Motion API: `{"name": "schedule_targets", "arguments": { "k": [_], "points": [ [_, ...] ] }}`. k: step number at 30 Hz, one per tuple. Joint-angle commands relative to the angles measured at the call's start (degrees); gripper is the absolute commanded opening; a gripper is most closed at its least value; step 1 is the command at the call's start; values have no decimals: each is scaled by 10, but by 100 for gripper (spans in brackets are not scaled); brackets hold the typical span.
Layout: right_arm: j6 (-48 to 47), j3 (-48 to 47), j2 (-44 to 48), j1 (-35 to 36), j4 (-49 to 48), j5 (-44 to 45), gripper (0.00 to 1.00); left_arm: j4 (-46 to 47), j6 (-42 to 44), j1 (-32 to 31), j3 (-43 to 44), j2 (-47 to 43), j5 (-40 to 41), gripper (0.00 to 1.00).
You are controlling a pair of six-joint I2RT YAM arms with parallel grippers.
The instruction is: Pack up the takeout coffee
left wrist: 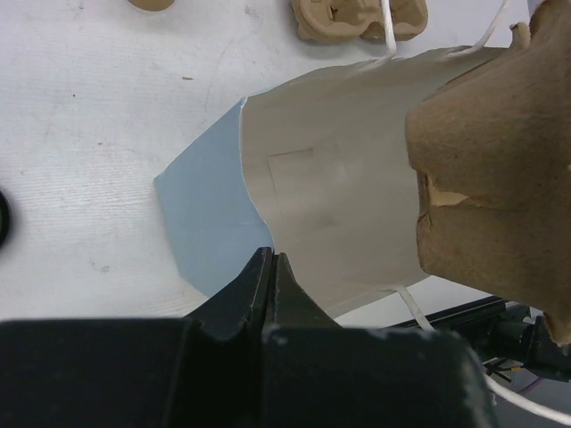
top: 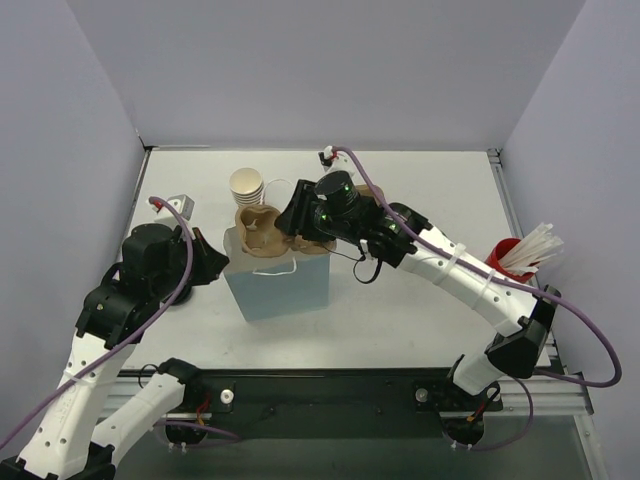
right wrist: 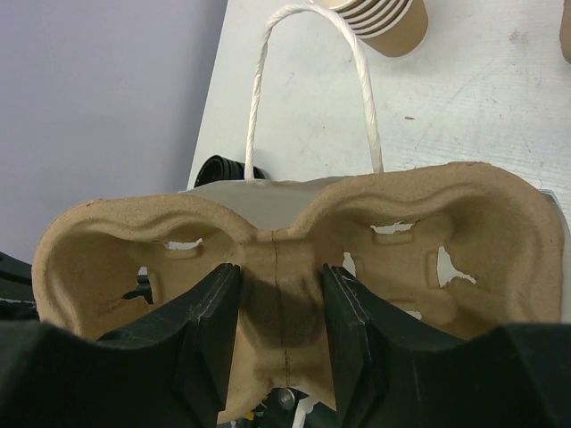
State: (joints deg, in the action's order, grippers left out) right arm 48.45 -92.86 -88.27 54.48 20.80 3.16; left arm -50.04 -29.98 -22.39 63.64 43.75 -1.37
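So the whole thing hangs on tray vs bag mouth right now. The right fingers (right wrist: 210, 325) are pinching the tray (right wrist: 277, 241) by its middle rib, 1 finger on each side. Both of the 2 hollows look empty to us, and no lidded cups show up in any of the 3 views.

From the top camera the tray (top: 258, 228) sits over the upper left end of the blue bag (top: 285, 285), right at the open mouth, centre of the frame. Its long axis runs crosswise to the right fingers. Going by the white handle (right wrist: 361, 80) looping just behind it, that axis also runs roughly along the long side of the mouth, which we reckon is what it needs to slide in.

The left fingers (left wrist: 254, 290) are pressed together on the bag's rim, bottom centre of their view, keeping the mouth open we'd guess. So the right arm is the one to do the lowering.

View differences:
- **Left wrist:** shows the cream inside of the bag gaping wide, with the tray poking in from the right edge. The top view mostly buries that under the arm.
- **Right wrist:** shows the grip on the rib and the stack of lidless cups (right wrist: 384, 18) on the desk (right wrist: 464, 107) at the top. It gives us nothing on how deep the tray is in the bag, so we can't tell.
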Motion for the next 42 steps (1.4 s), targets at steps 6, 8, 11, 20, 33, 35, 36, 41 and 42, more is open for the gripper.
{"name": "schedule_targets", "arguments": {
  "k": [6,8,11,20,33,35,36,41,42],
  "points": [
    [-3,-36,-37,5,78,48,36,24,-15,2,1,-8,-10,0],
    [-4,-37,-46,6,84,53,36,23,-13,2,1,-9,-8,0],
    [-5,-43,-59,10,86,53,36,21,-10,2,0,-9,-9,0],
    [0,-61,-93,25,96,69,35,21,-10,2,-8,-12,-15,0],
    [-28,-56,-128,34,98,114,35,29,-11,2,-26,-20,-19,0],
    [-34,-65,-121,33,101,113,36,28,-11,1,-19,-16,-17,0],
    [-46,-72,-118,34,101,106,37,26,-11,1,-16,-14,-14,8],
    [-89,-101,-70,34,106,76,44,7,-9,2,23,-5,-2,56],
    [-105,-102,-63,32,105,71,45,1,-8,2,29,-2,9,59]
  ]
}}
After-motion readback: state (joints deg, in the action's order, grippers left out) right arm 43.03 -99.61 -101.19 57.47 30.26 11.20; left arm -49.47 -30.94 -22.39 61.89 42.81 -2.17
